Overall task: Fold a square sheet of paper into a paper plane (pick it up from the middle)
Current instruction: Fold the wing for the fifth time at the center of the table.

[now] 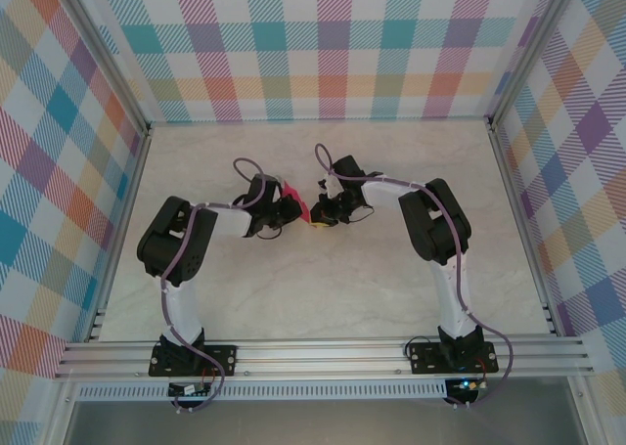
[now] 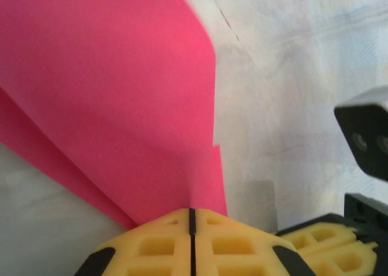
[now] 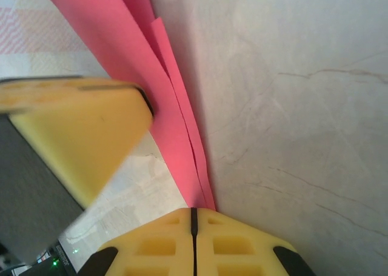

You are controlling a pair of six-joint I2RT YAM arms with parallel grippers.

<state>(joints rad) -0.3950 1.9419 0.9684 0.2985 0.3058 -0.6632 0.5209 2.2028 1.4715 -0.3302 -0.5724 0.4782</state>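
Left arm, right arm elbows-out; left claw, right claw closed, tips near together.

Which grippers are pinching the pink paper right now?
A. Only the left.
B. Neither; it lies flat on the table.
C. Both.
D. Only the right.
C: in each wrist view the pink paper runs into the closed seam between that arm's yellow fingers, so the left gripper and the right gripper both clamp it.
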